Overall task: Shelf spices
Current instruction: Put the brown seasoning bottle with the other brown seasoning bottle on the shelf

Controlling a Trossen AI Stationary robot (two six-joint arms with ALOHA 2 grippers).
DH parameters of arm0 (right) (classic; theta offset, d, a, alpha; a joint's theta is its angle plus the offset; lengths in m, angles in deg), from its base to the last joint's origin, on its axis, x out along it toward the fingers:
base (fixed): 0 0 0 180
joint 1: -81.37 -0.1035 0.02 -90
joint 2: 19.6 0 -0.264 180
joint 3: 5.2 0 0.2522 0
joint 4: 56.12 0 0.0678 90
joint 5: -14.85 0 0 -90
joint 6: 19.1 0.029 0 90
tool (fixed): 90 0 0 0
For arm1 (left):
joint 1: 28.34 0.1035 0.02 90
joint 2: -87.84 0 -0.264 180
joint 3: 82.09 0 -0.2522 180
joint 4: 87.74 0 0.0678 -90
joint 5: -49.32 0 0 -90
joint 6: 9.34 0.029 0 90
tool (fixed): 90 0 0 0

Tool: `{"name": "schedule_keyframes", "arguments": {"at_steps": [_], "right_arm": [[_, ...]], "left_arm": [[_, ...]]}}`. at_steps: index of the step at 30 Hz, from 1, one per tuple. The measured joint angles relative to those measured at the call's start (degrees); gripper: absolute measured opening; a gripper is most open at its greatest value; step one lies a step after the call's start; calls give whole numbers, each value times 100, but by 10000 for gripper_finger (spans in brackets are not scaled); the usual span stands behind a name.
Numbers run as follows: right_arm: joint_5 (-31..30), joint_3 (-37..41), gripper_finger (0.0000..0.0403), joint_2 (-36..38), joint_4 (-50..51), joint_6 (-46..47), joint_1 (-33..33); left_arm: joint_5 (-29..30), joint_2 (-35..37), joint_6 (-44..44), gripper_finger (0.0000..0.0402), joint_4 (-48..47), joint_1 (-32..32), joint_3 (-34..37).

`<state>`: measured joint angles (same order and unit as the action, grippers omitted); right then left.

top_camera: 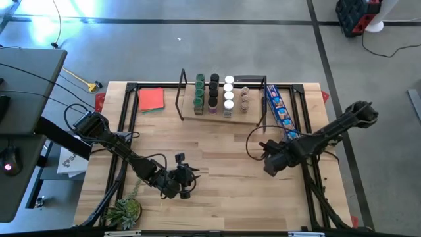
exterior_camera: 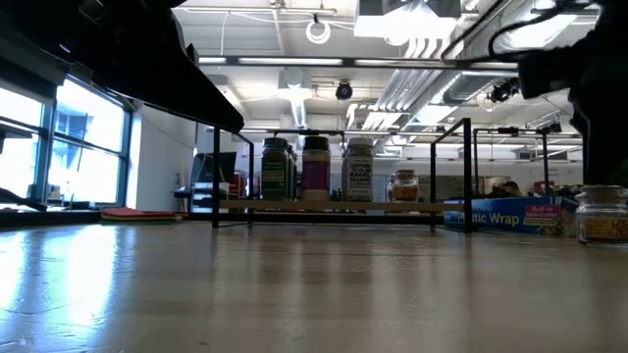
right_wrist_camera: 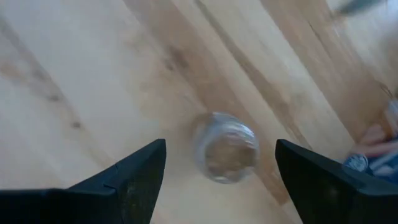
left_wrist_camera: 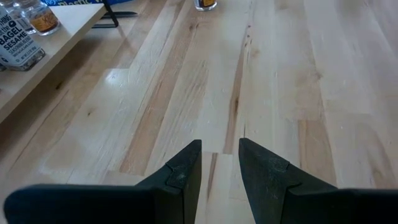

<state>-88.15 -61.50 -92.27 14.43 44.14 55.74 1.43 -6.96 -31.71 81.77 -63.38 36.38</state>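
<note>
Right fingers point(right_wrist_camera: 146, 177) spread wide, jar point(right_wrist_camera: 226, 148) between them.

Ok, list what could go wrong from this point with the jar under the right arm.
1. The right gripper hangs open over a clear-lidded jar standing on the bare table; closing off-centre could tip it.
2. The blue packet lies close beside that arm's way to the shelf; it might get nudged.
3. The shelf's rows of jars are packed, so placing another may knock neighbours.
</note>
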Motion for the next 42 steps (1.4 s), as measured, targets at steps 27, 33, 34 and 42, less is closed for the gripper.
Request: {"name": "schedule_keyframes", "arguments": {"at_steps": [27, 33, 34, 42], "right_arm": [[-306, -952, 154, -29, -649, -92, 459], [-305, -2386, 154, -680, -482, -1817, 1603], [-193, -2596, 154, -863, -377, -2162, 1851], [193, -3547, 154, -2288, 427, -4215, 3445]], "left_arm": [[5, 0, -2, 103, 7, 17, 0], [7, 0, 0, 103, 7, 17, 0], [7, 0, 0, 103, 7, 17, 0], [5, 0, -2, 103, 7, -28, 2]]}}
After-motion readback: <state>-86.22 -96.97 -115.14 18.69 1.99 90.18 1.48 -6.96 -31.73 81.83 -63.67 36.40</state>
